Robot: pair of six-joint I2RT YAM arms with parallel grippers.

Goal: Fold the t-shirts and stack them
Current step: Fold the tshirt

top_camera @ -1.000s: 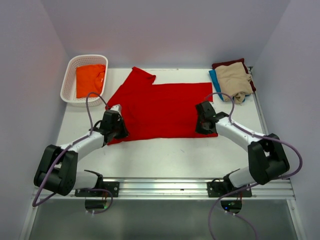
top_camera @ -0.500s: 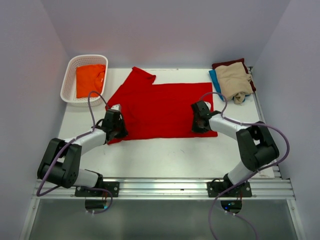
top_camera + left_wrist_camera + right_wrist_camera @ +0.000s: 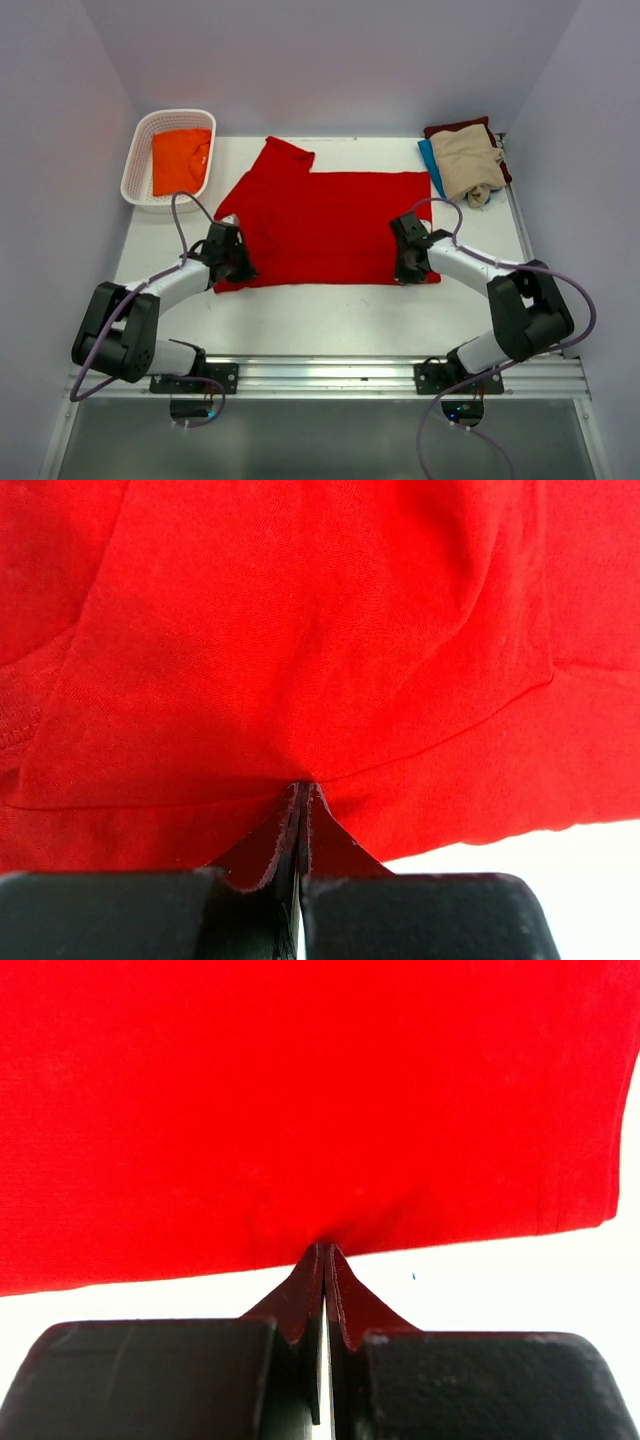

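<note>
left jaws: together, pinched on the near edge of the red t-shirt (image 3: 300,630). cloth bunches into creases fanning out from the tips in the left wrist view. right jaws: together too, clamped on the near hem of the same shirt, close to its near right corner. the hem meets the tips with a little white counter (image 3: 520,1280) showing below it. so that's 2 jaws, both gripping 1 shirt, one at each end of its near edge.

the red t-shirt lies spread mostly flat on the middle of the counter, and 1 sleeve sticks out toward the far left. left arm (image 3: 165,288) reaches in from the near left and right arm (image 3: 470,268) from the near right. 2 arms, each with 1 purple cable looping over it.

t-shirts counted: 5.
- 1 red, on the counter, held as above.
- 1 orange t-shirt (image 3: 180,160), inside the white slotted basket (image 3: 135,165) at the far left corner. 1 basket, apart from the red shirt.
- 3 in a pile at the far right corner. beige t-shirt (image 3: 465,162) is on top and rumpled. maroon t-shirt (image 3: 455,127) is under it, showing along the far edge. blue t-shirt (image 3: 427,155) is only a strip peeking out on the left side.

the pile sits just beyond the red shirt's far right corner; can't tell if they touch.
</note>
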